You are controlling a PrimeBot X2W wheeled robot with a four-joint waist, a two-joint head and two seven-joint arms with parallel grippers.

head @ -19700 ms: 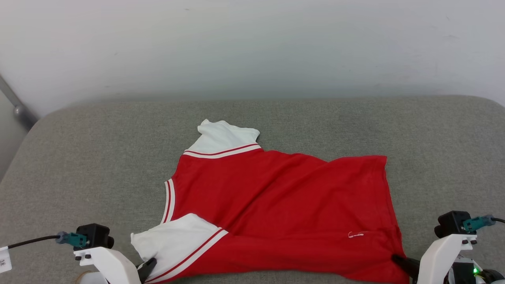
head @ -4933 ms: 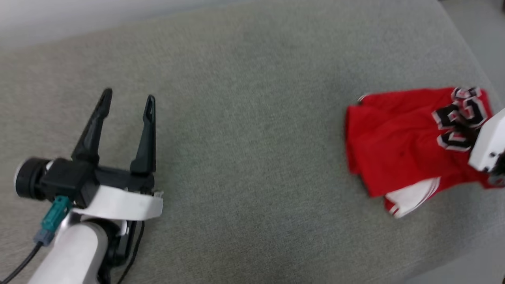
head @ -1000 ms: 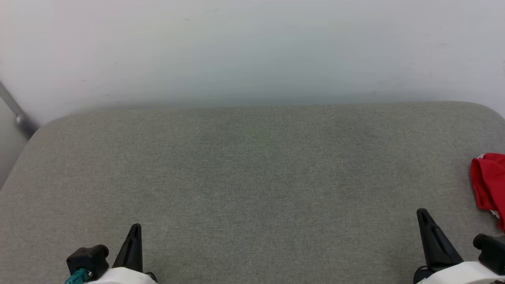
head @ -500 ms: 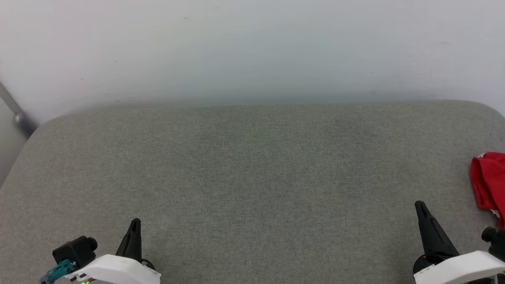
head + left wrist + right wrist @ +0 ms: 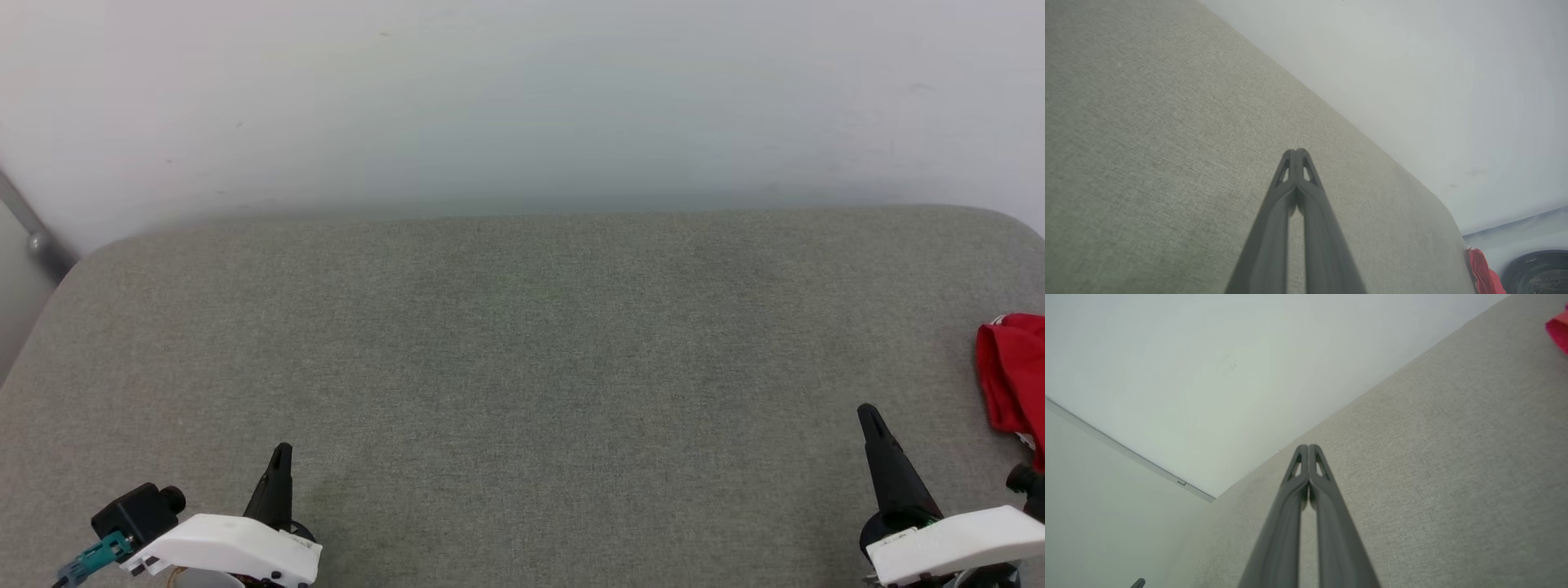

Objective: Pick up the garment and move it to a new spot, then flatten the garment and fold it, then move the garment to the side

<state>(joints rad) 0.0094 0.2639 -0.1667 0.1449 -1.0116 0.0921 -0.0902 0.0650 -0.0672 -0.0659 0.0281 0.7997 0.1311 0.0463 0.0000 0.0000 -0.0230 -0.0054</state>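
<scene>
I see the garment [image 5: 1015,371] bunched at the far right edge of the grey cushion [image 5: 522,367], partly cut off by the frame. My left gripper [image 5: 282,451] sits low at the near left, fingers pressed together on nothing. My right gripper [image 5: 868,412] is likewise clenched and empty, near the garment but apart from it. A pale wall [image 5: 522,98] stands behind.

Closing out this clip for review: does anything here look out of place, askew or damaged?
Nothing stands out. The garment lies at the right edge of the grey cushion, cut off by the head view, so its fold can't be judged.
</scene>
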